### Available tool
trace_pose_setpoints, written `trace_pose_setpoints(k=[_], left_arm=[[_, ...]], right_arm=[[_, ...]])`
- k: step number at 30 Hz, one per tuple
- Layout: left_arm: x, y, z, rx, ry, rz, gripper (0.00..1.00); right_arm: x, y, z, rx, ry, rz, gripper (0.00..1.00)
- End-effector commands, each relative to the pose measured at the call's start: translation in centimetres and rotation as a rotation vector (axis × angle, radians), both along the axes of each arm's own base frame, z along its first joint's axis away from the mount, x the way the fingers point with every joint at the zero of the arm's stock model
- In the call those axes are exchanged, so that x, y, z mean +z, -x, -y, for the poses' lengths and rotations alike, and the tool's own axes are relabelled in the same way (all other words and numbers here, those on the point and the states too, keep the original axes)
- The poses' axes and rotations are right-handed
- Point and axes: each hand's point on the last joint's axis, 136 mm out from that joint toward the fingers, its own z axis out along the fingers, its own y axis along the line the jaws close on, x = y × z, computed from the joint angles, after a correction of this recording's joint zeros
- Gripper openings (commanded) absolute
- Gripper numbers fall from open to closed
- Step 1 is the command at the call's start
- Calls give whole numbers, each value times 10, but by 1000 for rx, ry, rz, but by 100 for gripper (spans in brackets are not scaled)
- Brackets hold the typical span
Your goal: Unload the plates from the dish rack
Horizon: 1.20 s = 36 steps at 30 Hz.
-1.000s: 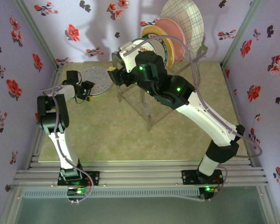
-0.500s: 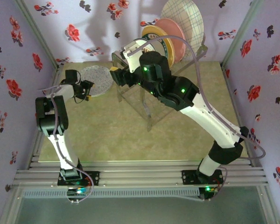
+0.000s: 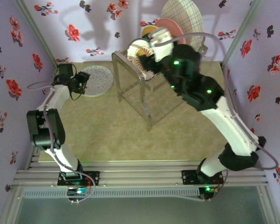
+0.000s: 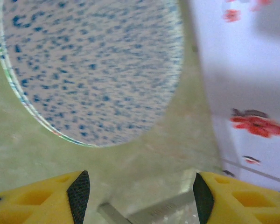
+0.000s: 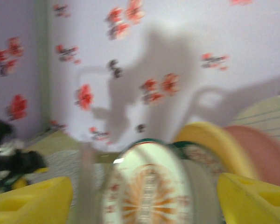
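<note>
Nearest us the left gripper point(image 4: 140, 192) hangs low over the table point(image 3: 107, 135), its jaws moderately apart and holding nothing; just beyond it the speckled plate point(image 4: 88, 70) lies flat, left of the dish rack point(image 3: 140, 93); farther back the right gripper point(image 5: 144, 191) is spread wide at the rack's top, facing the upright sunburst plate point(image 5: 149, 163); the blur keeps us from telling contact; behind stand the yellow plate point(image 5: 210, 140), the pink plate point(image 5: 261, 149) and the grid plate point(image 3: 182, 14).
</note>
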Motion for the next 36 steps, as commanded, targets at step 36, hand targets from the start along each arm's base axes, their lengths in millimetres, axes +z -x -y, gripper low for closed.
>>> trace_pose_setpoints(k=[36], left_arm=[[359, 192, 198, -523, -371, 1184, 69]], right_arm=[[-57, -170, 157, 193, -335, -214, 58]])
